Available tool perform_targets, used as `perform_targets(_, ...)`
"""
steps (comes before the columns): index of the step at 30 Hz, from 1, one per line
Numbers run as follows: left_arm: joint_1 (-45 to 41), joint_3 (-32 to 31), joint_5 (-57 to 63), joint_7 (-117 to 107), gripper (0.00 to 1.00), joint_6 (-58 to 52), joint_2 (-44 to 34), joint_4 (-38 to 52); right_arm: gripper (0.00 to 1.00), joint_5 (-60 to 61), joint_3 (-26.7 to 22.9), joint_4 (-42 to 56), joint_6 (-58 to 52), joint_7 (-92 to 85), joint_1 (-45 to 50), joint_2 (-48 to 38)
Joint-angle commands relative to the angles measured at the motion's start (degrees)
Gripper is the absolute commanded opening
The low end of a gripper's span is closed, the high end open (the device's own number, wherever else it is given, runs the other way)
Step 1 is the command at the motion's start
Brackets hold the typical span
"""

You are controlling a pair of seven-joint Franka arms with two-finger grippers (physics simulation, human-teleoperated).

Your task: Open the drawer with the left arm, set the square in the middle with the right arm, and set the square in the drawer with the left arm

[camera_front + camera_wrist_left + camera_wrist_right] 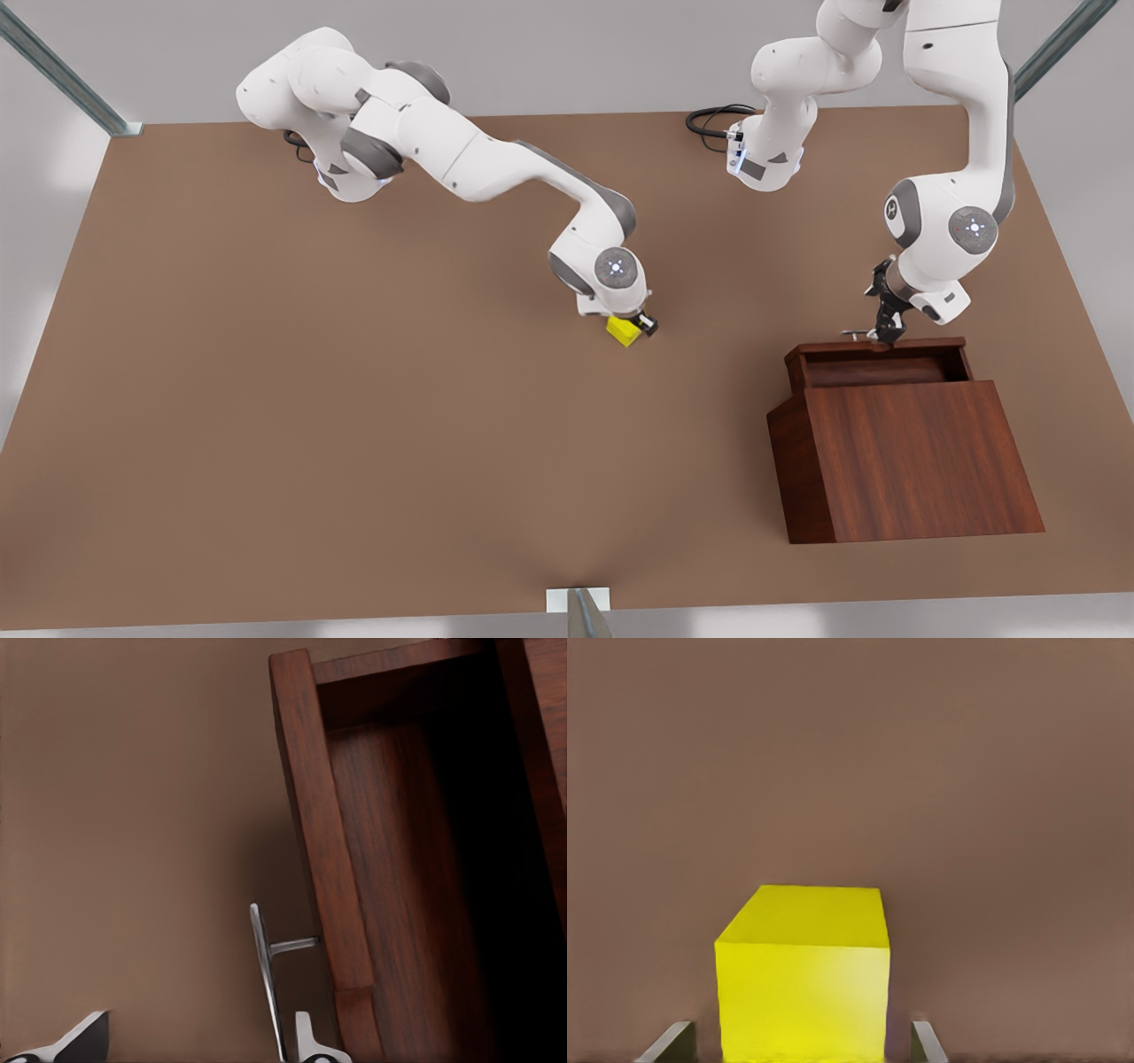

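The drawer [877, 361] stands pulled out of the wood-grain box [921, 461], its dark reddish tray bare inside. The left claw [886, 335] hovers at the thin silver bar handle [266, 983], fingers apart. Mid-surface [354, 372], the yellow square [624, 330] sits between the right claw [640, 326]'s spread fingers [926, 1041], not clamped.

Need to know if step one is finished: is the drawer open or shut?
Open. The drawer is pulled out of the wooden box, its empty inside showing, with the left gripper at its handle.
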Motion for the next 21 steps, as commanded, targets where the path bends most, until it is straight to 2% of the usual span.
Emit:
perform_targets(1,0.49,-0.01,0.01,0.0,1.0,-0.34,-0.12,0.0,1.0,-0.06,-0.13,0.01,-0.23,-0.48,-0.06,-0.56)
perform_targets(4,0.49,-0.01,0.01,0.0,1.0,-1.49,-0.12,0.0,1.0,-2.78,-0.3,-1.92,-8.93,-10.76,-5.85,-9.52)
perform_targets(6,0.49,-0.01,0.01,0.0,1.0,-2.02,-0.12,0.0,1.0,-2.96,-0.21,-18.43,-9.55,-29.47,-18.76,-26.57)
perform_targets(9,0.49,-0.01,0.01,-0.09,1.0,-2.28,-0.12,0.0,1.0,-3.13,-0.74,-30.66,-17.63,-62.43,-36.97,-43.8)
perform_targets(11,0.49,-0.01,0.01,-0.09,1.0,-2.98,-0.12,-0.09,1.0,-3.13,-9.62,-31.9,-23.52,-85.81,-38.9,-50.57)
perform_targets(12,0.49,-0.01,0.01,-0.09,1.0,-3.34,-0.38,-0.09,1.0,-3.13,-9.97,-32.6,-25.1,-92.32,-42.16,-50.66)
perform_targets(14,0.49,-0.01,0.01,0.0,1.0,-3.25,-0.38,-0.09,1.0,-7.7,-9.8,-33.3,-26.51,-95.32,-42.77,-51.71)
perform_targets(16,0.49,-0.01,0.01,0.0,1.0,-4.04,-0.64,-0.09,1.0,-7.44,-9.36,-37.96,-20.8,-95.23,-45.06,-53.92)
perform_targets(19,0.49,-0.01,0.01,-0.35,1.0,-4.74,-1.08,-0.35,1.0,-7.53,-9.97,-25.83,-22.56,-94.88,-44.88,-43.9)
perform_targets(21,0.49,-0.01,0.01,-0.35,1.0,-4.74,-1.08,-0.79,1.0,-7.26,-9.71,-25.92,-22.21,-90.22,-44.53,-43.37)
